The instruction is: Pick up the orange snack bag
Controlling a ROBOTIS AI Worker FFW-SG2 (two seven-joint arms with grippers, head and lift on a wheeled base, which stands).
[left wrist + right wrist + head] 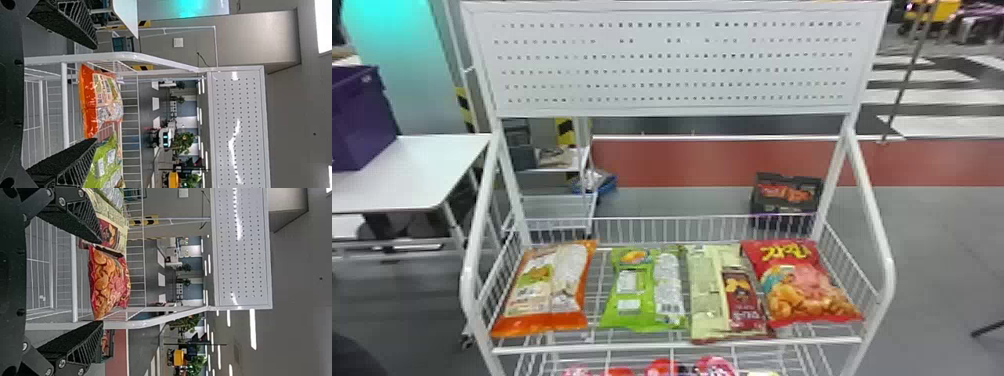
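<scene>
The orange snack bag [547,290] lies on the wire shelf [677,345] at its left end, in the head view. In the left wrist view the orange bag [101,101] is beyond the fingers of my left gripper [97,93], which is open with nothing held. My right gripper [102,281] is open too, in the right wrist view, with a red snack bag [109,282] beyond its fingers.
Right of the orange bag lie a green bag [644,290], a pale yellow bag [707,295] and the red bag [804,285]. Slanted white rails [872,215] flank the shelf, and a perforated panel [672,65] stands above. A white table [417,175] is at left.
</scene>
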